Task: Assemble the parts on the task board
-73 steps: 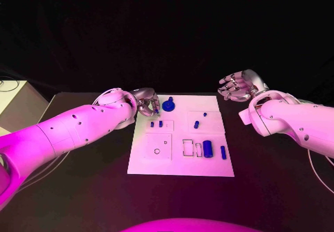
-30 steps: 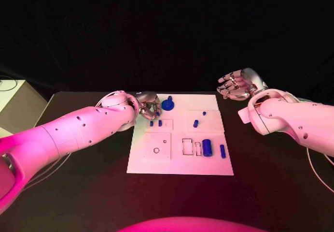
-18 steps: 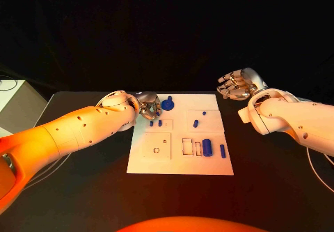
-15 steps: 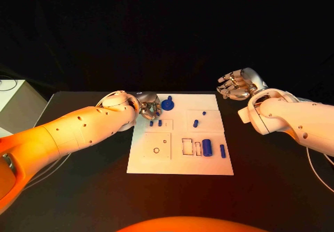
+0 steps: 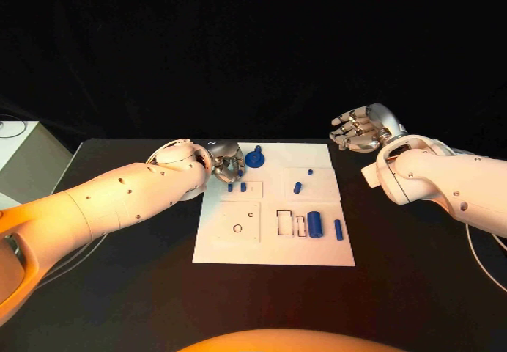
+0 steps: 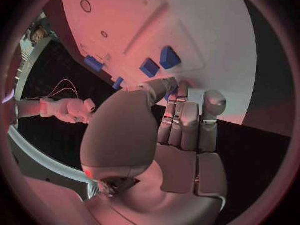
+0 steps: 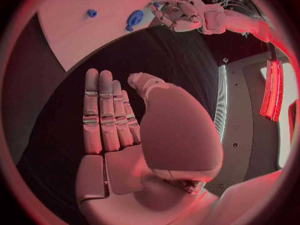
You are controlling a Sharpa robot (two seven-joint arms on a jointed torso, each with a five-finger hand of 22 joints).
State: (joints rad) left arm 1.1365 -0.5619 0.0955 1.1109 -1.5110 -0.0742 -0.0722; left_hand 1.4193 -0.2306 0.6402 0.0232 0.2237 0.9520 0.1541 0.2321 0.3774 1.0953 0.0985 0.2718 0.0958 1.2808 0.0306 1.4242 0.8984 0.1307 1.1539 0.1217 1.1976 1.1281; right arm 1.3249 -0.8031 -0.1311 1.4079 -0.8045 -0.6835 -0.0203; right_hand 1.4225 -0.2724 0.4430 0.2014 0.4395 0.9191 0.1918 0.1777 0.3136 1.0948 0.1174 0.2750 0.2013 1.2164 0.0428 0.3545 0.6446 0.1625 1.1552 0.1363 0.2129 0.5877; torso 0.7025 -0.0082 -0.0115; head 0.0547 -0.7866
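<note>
Little has moved since the earlier frames: our left hand (image 5: 225, 162) stays at the far left corner of the task board (image 5: 264, 253), having crept only slightly toward the near side, and our right hand (image 5: 357, 130) keeps hovering past the board's far right corner, over the black table (image 5: 127, 293).

We judge the step in hand to be a pick or seating at the far left corner. Our left hand's fingers (image 6: 181, 116) are curled toward the thumb with the tips down at the board, just beside two small blue pegs (image 6: 159, 62); we cannot tell whether anything is pinched between them. The blue knob-shaped part (image 5: 255, 158) stands just beside this hand, near the board's far edge. Our right hand holds nothing, its fingers (image 7: 106, 112) straight and side by side.

Other parts lie untouched: a blue cylinder (image 5: 313, 224) and a slim blue bar (image 5: 338, 230) near the right edge, beside empty rectangular slots (image 5: 285, 223).

Next, we think, the left hand needs a fine, steady fingertip closure on one small part, without knocking the neighbouring pegs.
</note>
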